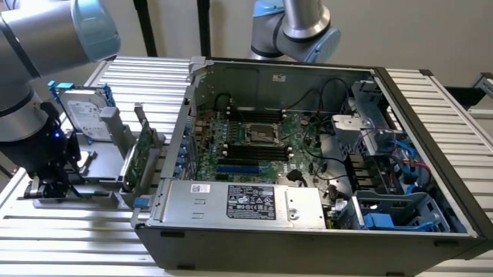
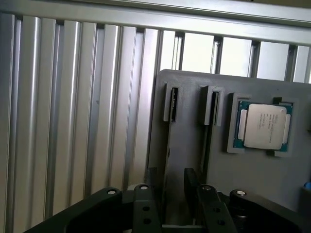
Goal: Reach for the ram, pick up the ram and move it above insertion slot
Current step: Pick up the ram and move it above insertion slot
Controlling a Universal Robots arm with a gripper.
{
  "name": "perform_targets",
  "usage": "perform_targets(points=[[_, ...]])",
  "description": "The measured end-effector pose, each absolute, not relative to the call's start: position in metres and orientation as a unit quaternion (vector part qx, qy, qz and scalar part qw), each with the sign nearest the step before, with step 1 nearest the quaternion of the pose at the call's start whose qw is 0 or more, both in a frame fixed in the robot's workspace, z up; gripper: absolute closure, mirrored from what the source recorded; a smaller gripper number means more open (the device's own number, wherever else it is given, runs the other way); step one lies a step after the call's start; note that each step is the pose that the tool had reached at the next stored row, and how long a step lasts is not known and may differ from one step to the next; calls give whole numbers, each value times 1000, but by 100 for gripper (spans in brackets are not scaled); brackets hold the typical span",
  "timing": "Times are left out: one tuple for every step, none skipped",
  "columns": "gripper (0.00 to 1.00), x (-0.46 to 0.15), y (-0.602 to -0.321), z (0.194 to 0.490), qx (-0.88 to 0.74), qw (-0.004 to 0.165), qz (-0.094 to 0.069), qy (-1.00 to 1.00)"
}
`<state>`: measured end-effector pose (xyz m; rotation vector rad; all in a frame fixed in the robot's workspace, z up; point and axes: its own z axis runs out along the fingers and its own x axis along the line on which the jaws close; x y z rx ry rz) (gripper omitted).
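The gripper (image 1: 46, 189) (image 2: 171, 175) hangs low over a grey holder (image 1: 100, 173) (image 2: 252, 179), its fingers (image 2: 151, 177) spread apart and gripping nothing. The holder lies on a slatted metal table (image 1: 77, 231) (image 2: 73, 121). Two narrow slots are cut into it, and beyond them a processor (image 2: 265, 126) sits in a pocket. At the holder's far end a silver hard drive (image 1: 81, 115) stands upright. On the holder's edge toward the exterior view's right stands a green expansion card (image 1: 137, 156), between the holder and an open computer case (image 1: 308, 242) with its black motherboard slots (image 1: 254, 152).

The ram (image 2: 173, 104) stands on edge in the holder slot farther from the processor. It shows as a thin strip running down between the parted fingers, with no contact visible.
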<state>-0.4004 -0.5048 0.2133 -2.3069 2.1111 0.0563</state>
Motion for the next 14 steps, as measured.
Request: perform_targets(points=[[64,-400,-506,212,-738,9,19,675],[64,-400,-506,212,-738,10,21,674],[64,-400,-507,211,-738,12,22,674],[64,-400,-508,210,-738,13,23,674],[64,-400,-508,209,-738,13,24,674],[64,-400,-509,209,-738,14,25,674],[64,-399,-509,208,-738,15,25,674],[64,-399,-509,207,-738,16,26,674],[64,-399,-509,207,-738,16,26,674],[64,-399,-509,206,-738,16,27,674],[64,-399,-509,205,-739,17,27,674],[64,-399,-509,204,-739,17,27,673],[64,-399,-509,203,-739,17,27,673],[64,-399,-509,203,-739,17,27,673]])
